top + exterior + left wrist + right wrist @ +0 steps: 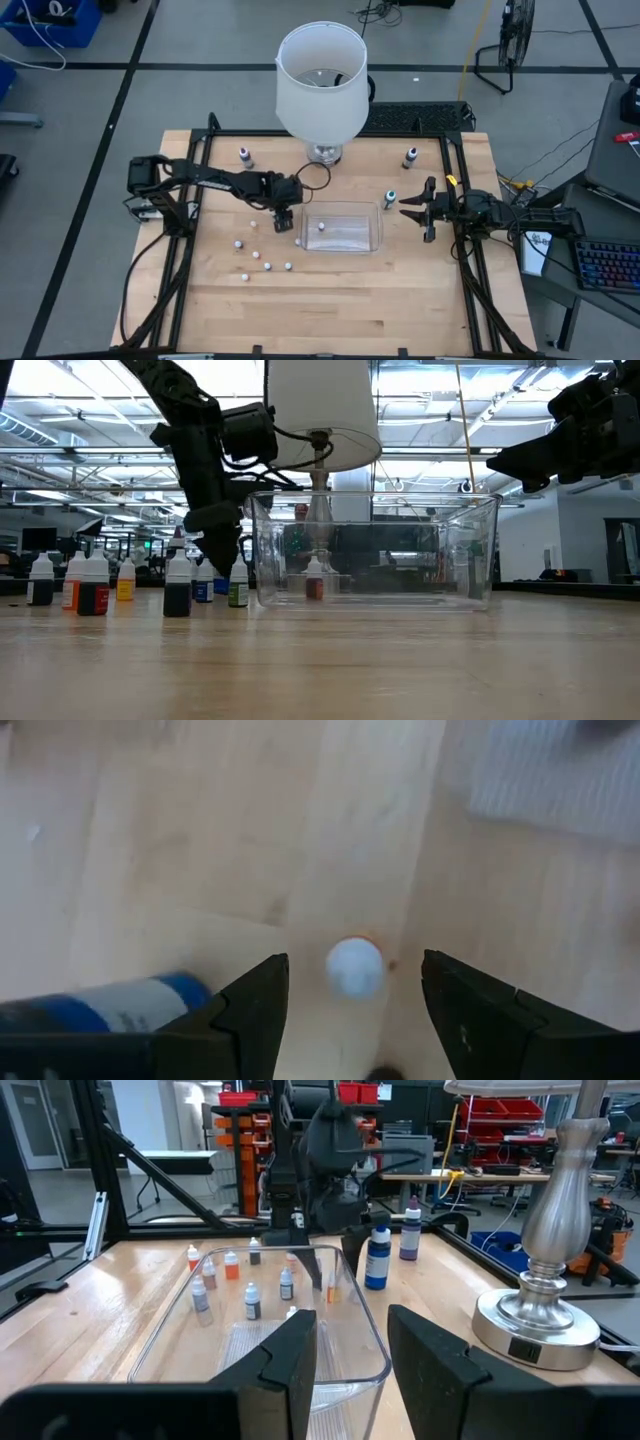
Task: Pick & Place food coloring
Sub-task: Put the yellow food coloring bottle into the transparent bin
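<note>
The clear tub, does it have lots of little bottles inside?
No, the high view shows just one little bottle inside the clear tub; the other small ones stand outside on the table.

High view: straight down on table (330, 310). Low view: table-top level, close to clear tub (375, 550). Wrist views face tub surroundings; all share the tub area.

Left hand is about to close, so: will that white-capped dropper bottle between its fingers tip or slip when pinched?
Probably light: the dropper bottle is tiny between the open fingers of the left hand. It stands upright and narrow, so an off-centre touch may topple it. The rounded cap looks smooth; gripping lower seems safer.
</note>
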